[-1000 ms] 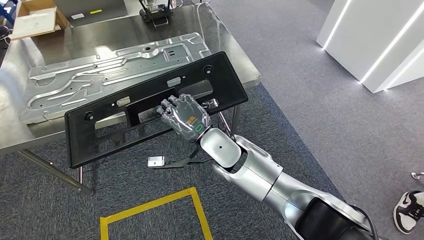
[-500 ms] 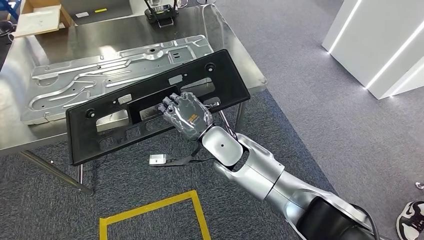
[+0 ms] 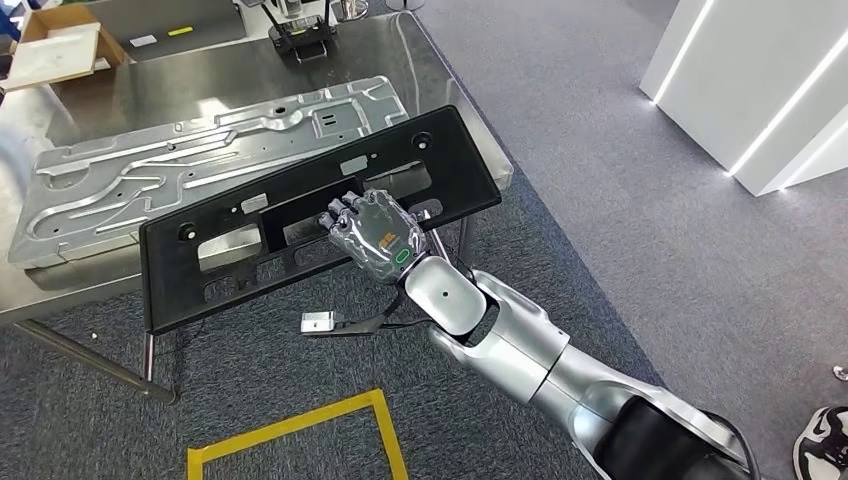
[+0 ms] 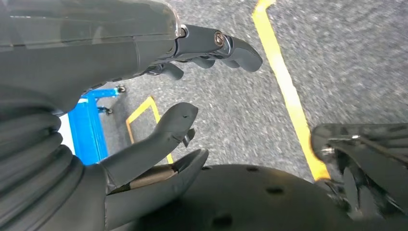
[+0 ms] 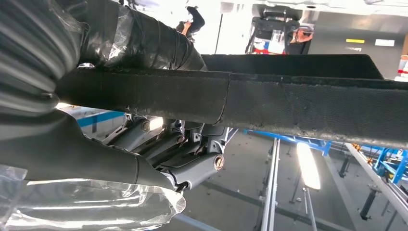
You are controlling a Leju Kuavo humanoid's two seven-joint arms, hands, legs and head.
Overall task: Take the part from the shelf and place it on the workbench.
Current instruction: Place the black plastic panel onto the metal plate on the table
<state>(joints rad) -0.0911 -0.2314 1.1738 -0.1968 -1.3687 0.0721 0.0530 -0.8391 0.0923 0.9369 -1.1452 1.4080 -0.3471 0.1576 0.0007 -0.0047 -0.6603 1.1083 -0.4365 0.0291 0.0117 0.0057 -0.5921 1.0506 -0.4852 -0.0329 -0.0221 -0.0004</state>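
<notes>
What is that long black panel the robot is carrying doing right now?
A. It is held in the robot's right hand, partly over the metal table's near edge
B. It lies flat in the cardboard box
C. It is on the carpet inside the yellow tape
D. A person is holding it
A: the right hand grips the black panel at its middle opening, its far part over the metal table.

No legible text is found in these views.

An orange mark and a small green oval ring are seen on the back of the right hand (image 3: pixel 378 238), but no letters can be made out there. Small yellow and white labels are seen on the grey case (image 3: pixel 170 22) at the far edge of the tabletop (image 3: pixel 440 75); their print is too small to be read.
</notes>
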